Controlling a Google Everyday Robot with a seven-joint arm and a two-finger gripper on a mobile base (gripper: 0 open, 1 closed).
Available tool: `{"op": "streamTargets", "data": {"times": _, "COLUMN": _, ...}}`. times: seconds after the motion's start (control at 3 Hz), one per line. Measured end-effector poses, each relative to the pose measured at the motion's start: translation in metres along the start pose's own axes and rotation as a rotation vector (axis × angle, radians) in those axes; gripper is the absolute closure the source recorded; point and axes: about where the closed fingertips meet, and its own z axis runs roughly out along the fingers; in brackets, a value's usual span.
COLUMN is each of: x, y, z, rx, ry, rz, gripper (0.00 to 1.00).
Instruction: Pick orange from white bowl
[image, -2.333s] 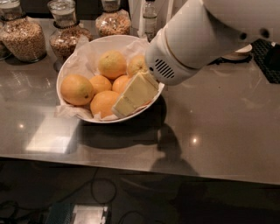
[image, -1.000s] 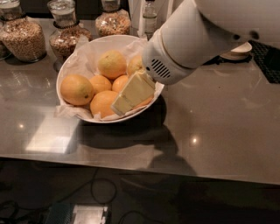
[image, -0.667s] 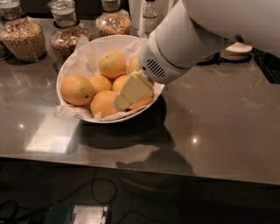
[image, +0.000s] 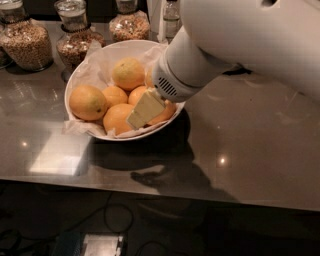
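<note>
Counter (image: 250, 150); claw (image: 138, 118) just above upright white bowl (image: 120, 43)

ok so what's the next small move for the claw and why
Probably ease the claw slightly lower onto the front orange. It is still just above the white bowl, tip not yet against that orange, and every orange there looks to be resting in the pile, none lifted.

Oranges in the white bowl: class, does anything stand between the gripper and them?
Nothing visible does. The gripper is just above the white bowl, right over the oranges at its front right side. The jars stand behind the bowl, out of the way.
</note>
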Motion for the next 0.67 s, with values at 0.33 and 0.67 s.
{"op": "streamTargets", "data": {"times": 0.33, "x": 0.013, "y": -0.007, "z": 0.017, "rx": 0.028, "ry": 0.032, "rz": 0.049, "gripper": 0.14}}
{"op": "streamTargets", "data": {"times": 0.67, "x": 0.018, "y": -0.009, "z": 0.031, "rx": 0.049, "ry": 0.051, "rz": 0.082, "gripper": 0.33}}
